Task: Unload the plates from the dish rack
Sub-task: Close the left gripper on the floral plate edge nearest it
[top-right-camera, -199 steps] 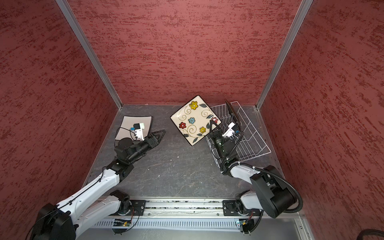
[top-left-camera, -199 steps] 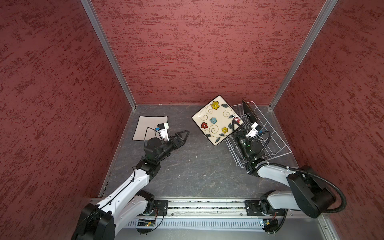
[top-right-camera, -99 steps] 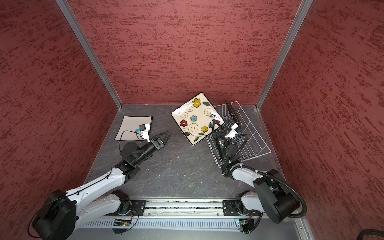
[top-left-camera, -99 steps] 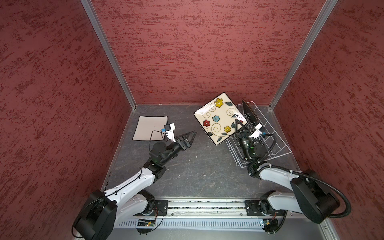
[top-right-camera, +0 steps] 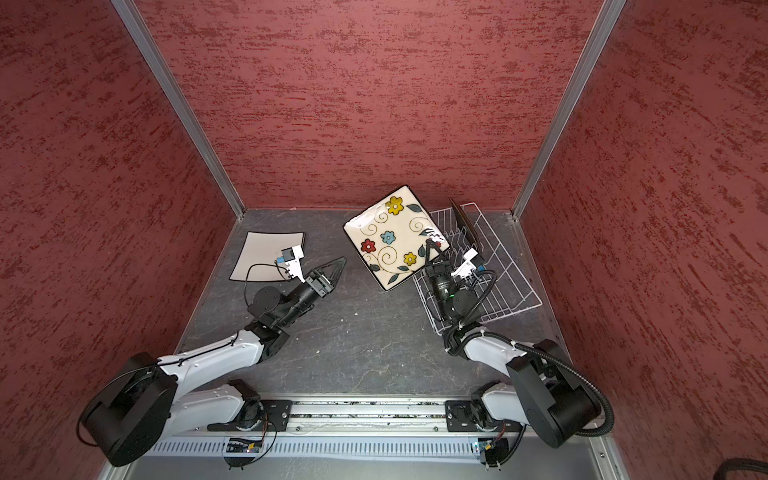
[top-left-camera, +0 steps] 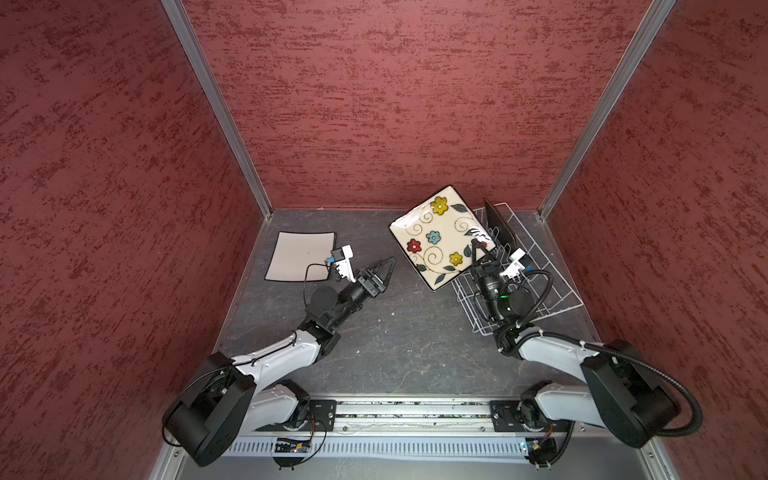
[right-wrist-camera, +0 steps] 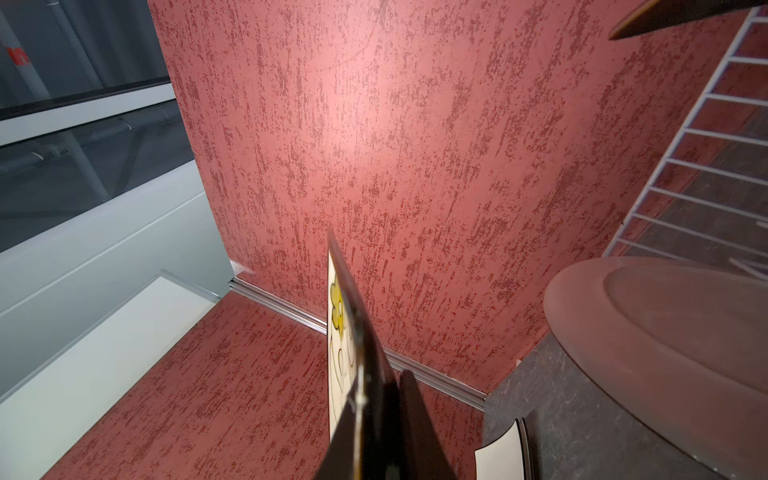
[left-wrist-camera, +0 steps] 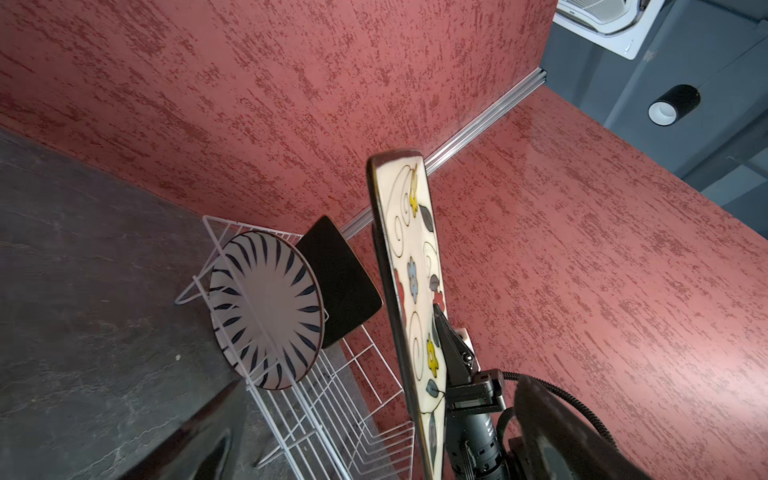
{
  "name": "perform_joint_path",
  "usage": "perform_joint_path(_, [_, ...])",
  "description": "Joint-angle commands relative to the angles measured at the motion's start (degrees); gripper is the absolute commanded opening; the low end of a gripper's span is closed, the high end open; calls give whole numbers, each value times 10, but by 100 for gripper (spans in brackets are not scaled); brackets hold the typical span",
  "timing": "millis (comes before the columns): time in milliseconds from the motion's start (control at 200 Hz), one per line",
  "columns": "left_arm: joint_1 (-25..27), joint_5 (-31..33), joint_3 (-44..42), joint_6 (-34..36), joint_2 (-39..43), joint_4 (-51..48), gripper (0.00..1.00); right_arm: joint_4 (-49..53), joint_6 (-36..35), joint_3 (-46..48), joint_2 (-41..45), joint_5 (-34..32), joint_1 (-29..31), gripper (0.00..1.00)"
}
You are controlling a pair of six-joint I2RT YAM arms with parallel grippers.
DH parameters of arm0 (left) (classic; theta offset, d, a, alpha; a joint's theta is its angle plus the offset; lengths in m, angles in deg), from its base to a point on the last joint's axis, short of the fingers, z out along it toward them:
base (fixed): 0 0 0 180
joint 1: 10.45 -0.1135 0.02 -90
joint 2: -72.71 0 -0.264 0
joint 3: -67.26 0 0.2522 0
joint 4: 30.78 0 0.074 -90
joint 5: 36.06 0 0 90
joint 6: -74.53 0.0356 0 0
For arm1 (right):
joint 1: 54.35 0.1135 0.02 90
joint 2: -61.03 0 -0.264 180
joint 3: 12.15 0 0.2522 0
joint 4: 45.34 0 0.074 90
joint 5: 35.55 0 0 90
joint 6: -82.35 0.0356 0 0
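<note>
Four plates show. The one in hand is the floral plate (top-left-camera: 436, 237), held aloft at the left side of the dish rack (top-left-camera: 552, 286) and tilted steeply on edge. The right gripper (top-left-camera: 478, 249) is clamped narrow on its lower right rim, one finger lying across the painted face. Judgement: glazed ceramic, rigid, fairly heavy, slippery and prone to chipping. A pinch on one edge leaves it free to swing, so the hold belongs well in over the rim, ideally with support on the opposite edge. Within the rack stand a black plate (top-left-camera: 498, 224) and, in the left wrist view, a round streaked plate (left-wrist-camera: 266, 316), both upright among the prongs. A plain cream plate (top-left-camera: 299, 253) lies flat on the table (top-left-camera: 395, 340), far left. The left gripper (top-left-camera: 384, 269) hovers wide open and empty between the cream plate and the floral plate.
</note>
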Motion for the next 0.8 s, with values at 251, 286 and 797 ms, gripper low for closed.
perform_joint_path(251, [7,-26,52,-38,-98,116,100,-140,52,-12,22,-6,3,0])
perform_joint_path(286, [7,-30,57,-43,-111,133,100,-135,51,-11,26,-7,3,0])
perform_joint_path(797, [66,2,118,-54,-227,224,90,-111,38,8,75,-29,3,0])
